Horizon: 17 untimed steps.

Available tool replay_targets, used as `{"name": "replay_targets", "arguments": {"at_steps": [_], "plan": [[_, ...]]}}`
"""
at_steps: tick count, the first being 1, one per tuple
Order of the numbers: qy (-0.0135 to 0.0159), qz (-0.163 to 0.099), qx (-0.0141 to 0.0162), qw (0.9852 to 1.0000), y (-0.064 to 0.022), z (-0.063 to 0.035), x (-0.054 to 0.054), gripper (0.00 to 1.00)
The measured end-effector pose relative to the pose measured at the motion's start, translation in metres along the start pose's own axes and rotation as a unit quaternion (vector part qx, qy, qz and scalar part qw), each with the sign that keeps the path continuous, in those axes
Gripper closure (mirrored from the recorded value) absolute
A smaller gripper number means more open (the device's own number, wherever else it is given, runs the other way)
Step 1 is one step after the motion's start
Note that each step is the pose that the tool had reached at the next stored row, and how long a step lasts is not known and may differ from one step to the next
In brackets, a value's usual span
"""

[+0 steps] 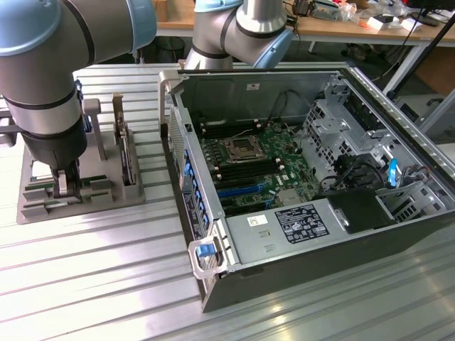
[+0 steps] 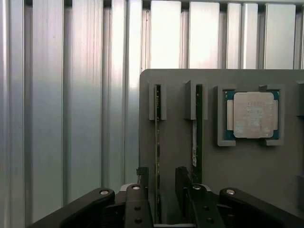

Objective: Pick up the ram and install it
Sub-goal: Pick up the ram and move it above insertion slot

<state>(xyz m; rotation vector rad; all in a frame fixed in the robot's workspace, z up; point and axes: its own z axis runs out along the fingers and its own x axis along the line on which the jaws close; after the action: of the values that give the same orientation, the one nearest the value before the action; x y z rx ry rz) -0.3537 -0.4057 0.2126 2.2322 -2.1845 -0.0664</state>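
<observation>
Two rams stand on edge in slots of a grey holder (image 2: 178, 142). One ram (image 2: 157, 137), a thin green stick, runs between my gripper's (image 2: 162, 175) two black fingers, which stand apart on either side of it with a gap to each. The other ram (image 2: 199, 118), with a white label, is just outside one finger. In the exterior view my gripper (image 1: 67, 183) is lowered onto the holder (image 1: 43, 209) at the exterior view's left. It is open and holds nothing.
A square silver CPU (image 2: 255, 115) lies in a pocket of the holder beside the rams. A drive (image 1: 126, 155) stands upright in the holder. The open computer case (image 1: 298, 273) with its motherboard (image 1: 249, 167) and memory slots fills the exterior view's right, on the ribbed aluminium table (image 1: 106, 284).
</observation>
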Motion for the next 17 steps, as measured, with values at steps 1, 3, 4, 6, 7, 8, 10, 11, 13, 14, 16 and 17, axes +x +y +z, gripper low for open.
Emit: {"name": "replay_targets", "arguments": {"at_steps": [1,3,4,6,7,8,10,11,13,14,16,17], "plan": [[0.0000,0.000,0.0000,1.0000,0.0000,0.0006,0.0001,0.64],[0.0001,-0.003,0.0000,1.0000,0.0006,0.0020,0.0002,0.64],[0.0005,-0.006,-0.0001,1.0000,0.0015,0.0028,0.0002,0.64],[0.0010,-0.012,-0.0003,0.9999,0.0028,0.0044,0.0003,0.64],[0.0010,-0.012,-0.0003,0.9999,0.0030,0.0048,0.0003,0.64],[0.0010,-0.013,-0.0003,0.9999,0.0030,0.0053,0.0003,0.64],[0.0010,-0.013,-0.0002,0.9999,0.0032,0.0060,0.0003,0.64],[0.0010,-0.014,-0.0002,0.9999,0.0034,0.0064,0.0002,0.64],[0.0011,-0.014,-0.0003,0.9999,0.0042,0.0074,0.0003,0.64],[0.0011,-0.014,-0.0003,0.9999,0.0042,0.0074,0.0003,0.64],[0.0011,-0.014,-0.0003,0.9999,0.0042,0.0075,0.0003,0.64],[0.0011,-0.014,-0.0003,0.9999,0.0042,0.0075,0.0002,0.64]]}}
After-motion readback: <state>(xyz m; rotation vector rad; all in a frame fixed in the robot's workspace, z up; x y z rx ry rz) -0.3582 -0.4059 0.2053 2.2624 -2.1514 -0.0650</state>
